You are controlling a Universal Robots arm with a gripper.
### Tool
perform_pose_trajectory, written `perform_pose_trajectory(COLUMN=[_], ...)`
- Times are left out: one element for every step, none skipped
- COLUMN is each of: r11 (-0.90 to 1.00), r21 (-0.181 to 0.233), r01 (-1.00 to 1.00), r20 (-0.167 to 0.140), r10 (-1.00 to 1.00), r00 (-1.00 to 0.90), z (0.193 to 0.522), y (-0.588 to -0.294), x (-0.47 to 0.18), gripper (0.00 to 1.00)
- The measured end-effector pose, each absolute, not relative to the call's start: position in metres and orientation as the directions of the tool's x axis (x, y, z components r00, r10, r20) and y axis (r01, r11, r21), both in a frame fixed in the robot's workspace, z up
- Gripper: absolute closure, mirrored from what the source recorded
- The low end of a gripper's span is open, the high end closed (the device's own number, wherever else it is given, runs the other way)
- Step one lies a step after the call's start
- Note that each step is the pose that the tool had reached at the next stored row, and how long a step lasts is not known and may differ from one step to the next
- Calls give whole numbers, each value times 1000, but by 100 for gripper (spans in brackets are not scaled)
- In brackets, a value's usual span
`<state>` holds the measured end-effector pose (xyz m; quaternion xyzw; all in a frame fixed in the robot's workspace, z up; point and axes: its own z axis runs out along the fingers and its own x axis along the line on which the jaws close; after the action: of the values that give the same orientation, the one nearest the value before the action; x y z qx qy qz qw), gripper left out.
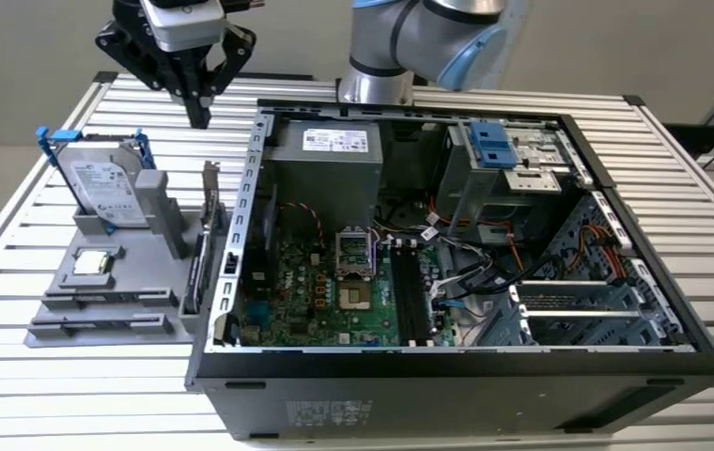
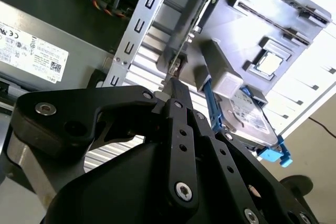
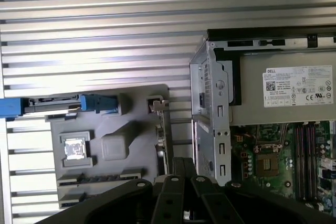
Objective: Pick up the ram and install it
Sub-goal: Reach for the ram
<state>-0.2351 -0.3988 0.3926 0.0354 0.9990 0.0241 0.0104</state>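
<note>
Two long thin dark sticks lie in slots at the near end of the grey holder [image 1: 144, 282]; the ram [image 1: 104, 299] is the farther of them, and it also appears in the first wrist view as the ram [image 3: 100, 175]. My gripper [image 1: 198, 115] hangs high over the table's back left, beyond the holder's far end. Its fingers are shut to a point with nothing between them. In the second wrist view the gripper [image 2: 169, 85] points down toward the standing card. The motherboard's long memory slots [image 1: 408, 293] lie inside the open computer case [image 1: 256, 235].
On the holder stand a hard drive in a blue frame [image 1: 104, 183], a square silver processor [image 1: 91, 263] and a card on edge [image 1: 207, 230] beside the case wall. The power supply [image 1: 326, 155] fills the case's back left corner. The slatted table [image 1: 31, 376] extends around.
</note>
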Motion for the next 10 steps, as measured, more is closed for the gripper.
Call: perform_pose_trajectory(r11=[996,996,996,996,996,996,996,996,996,996], r21=[49,49,49,49,49,49,49,49,49,49], r01=[70,70,70,70,70,70,70,70,70,70], r20=[-19,-19,-19,-19,-19,-19,-19,-19,-19,-19], r10=[71,71,71,71,71,71,71,71,71,71], r00=[-997,-997,-997,-997,-997,-997,-997,-997,-997,-997], z=[393,393,393,393,393,393,393,393,393,393], y=[-399,-399,-399,-399,-399,-399,-399,-399,-399,-399], x=[-236,-237,-238,-239,-240,-241,-242,-243,-244,-245], gripper=[100,100,100,100,100,100,100,100,100,100])
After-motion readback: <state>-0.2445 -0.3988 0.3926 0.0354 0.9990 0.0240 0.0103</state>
